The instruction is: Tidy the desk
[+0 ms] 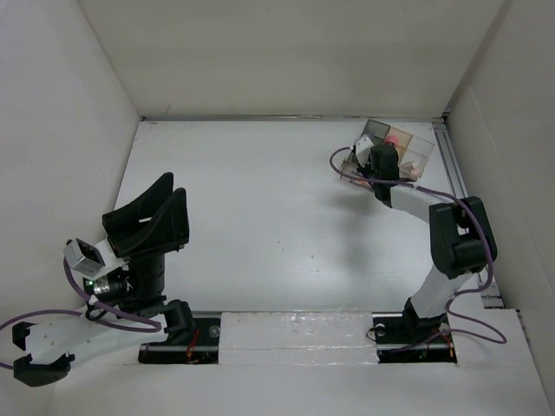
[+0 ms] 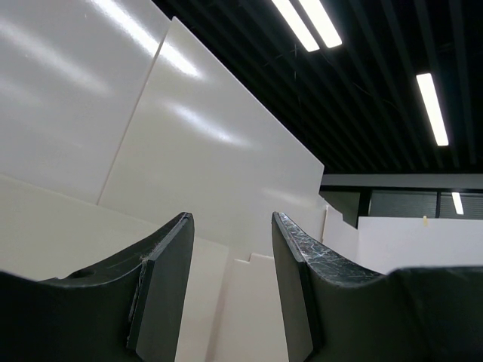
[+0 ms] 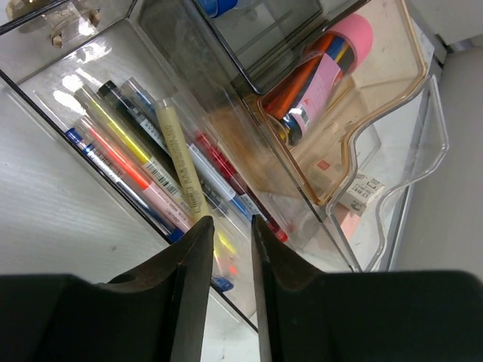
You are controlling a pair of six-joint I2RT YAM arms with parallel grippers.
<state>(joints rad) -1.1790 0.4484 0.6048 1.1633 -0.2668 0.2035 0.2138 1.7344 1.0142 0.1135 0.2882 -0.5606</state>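
The left arm folds back by the near left corner, its left claw aimed upward and partly open. The right arm stretches to the far right corner, where the right claw hangs over a clear organizer box, fingers almost together. A cream pen runs into the slit, but whether it is pinched cannot be told. The desk is matte white, with a metal rail along its right edge. The right wrist view shows the pens and a pink tube inside the box.
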